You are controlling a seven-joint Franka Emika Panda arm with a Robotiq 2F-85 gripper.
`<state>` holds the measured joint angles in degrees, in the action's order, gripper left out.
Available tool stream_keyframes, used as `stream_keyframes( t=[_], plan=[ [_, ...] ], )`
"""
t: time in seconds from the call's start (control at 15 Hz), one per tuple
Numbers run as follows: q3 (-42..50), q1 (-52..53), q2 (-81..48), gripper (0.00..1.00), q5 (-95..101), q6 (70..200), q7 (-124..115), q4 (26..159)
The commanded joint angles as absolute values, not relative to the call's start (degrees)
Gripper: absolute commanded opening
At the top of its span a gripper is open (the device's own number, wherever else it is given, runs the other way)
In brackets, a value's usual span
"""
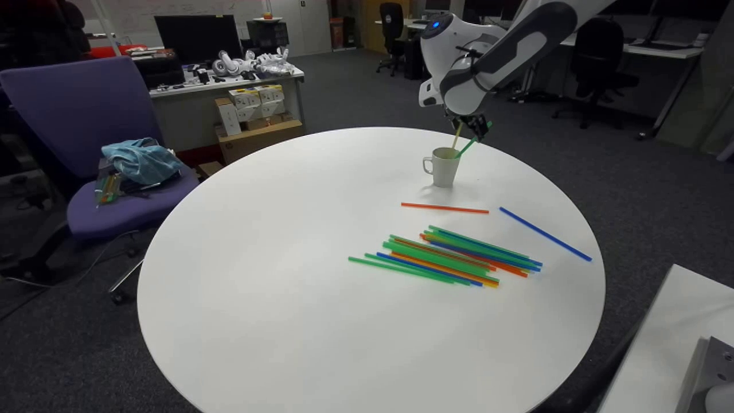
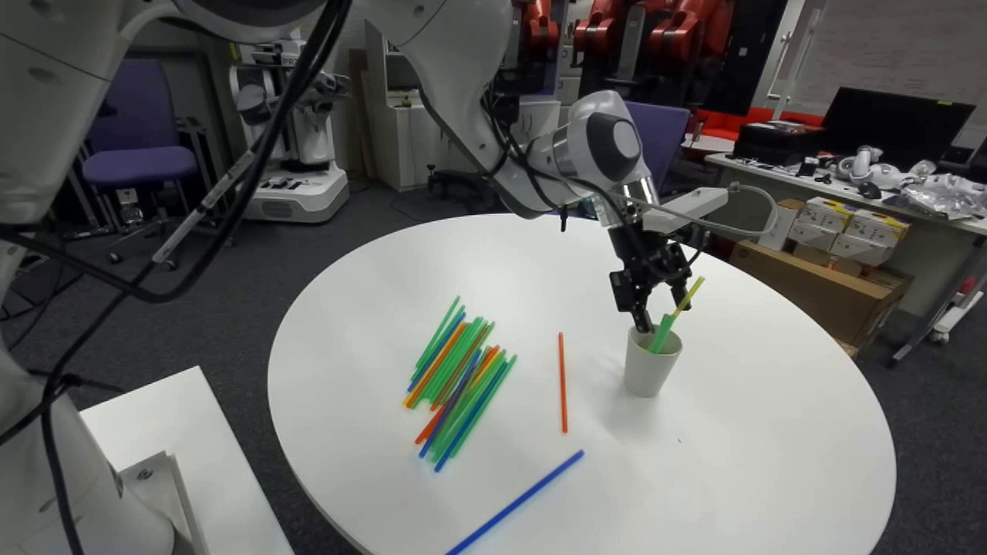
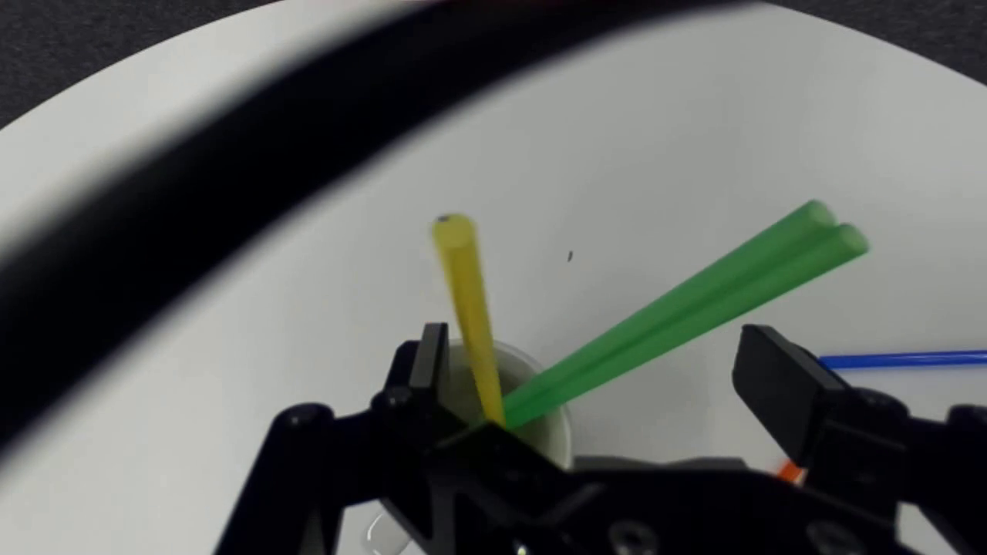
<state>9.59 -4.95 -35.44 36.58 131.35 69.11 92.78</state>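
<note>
Round white table (image 1: 258,246) with one mug (image 2: 648,375), one yellow straw (image 3: 472,308) and two green straws (image 3: 678,316) inside, hand (image 3: 595,354) spread above.

The arm (image 2: 455,69) was white and rounded, with black panels (image 1: 555,24) and a blue light (image 1: 436,24); black cables (image 2: 314,54) looped along it, and the jaws were black.

Arm (image 2: 455,85) extd | wrist (image 2: 613,142) angled dwn | jaws wide apart, ptg dwn
</note>
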Motion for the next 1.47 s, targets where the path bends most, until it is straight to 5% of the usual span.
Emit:
stream_keyframes(
  t=[0.0, 0.27, 0.33, 0.47, 1.07, 1.4],
  plan=[
    [8.22, -6.83, -29.03, 1.0, 37.1, 132.5, 69.73, 100.69],
    [7.91, -7.3, -27.24, 1.0, 36.82, 132.66, 69.3, 103.38],
    [7.65, -7.57, -26.95, 0.75, 36.48, 133.32, 69.22, 103.92],
    [7.41, -7.76, -26.7, 0.68, 36.09, 134.01, 69.0, 104.71],
    [7.37, -7.71, -26.29, 0.0, 36.24, 136.24, 68.99, 106.51],
    [7.39, -7.69, -26.39, 0.03, 36.23, 137.73, 68.86, 106.82]
  ],
)
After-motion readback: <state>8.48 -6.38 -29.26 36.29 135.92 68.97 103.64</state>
